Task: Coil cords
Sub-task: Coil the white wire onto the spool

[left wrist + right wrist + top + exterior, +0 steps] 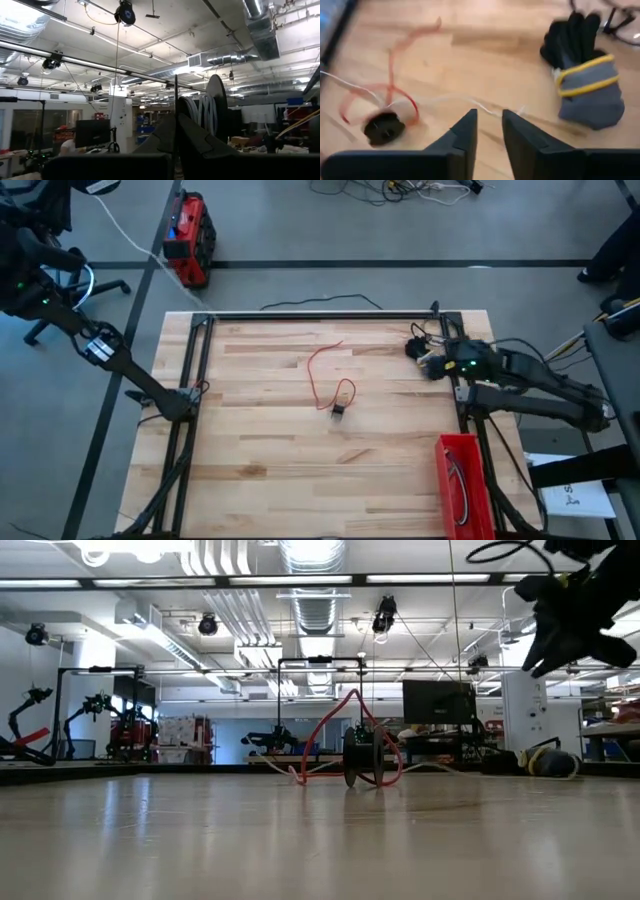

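The red cord [325,372] sprawls near the worktop [270,470] centre, its dark spool [338,411] at the loop's 6 o'clock. The right tool [432,363] hovers toward 3 o'clock, fingers slightly apart and empty — it should probably come down on the spool end first, pinching low. The left tool [190,402] waits at 9 o'clock, fingers together.

Two dark arms, black cables along links; green indicator lights near wrists; white label on left arm.
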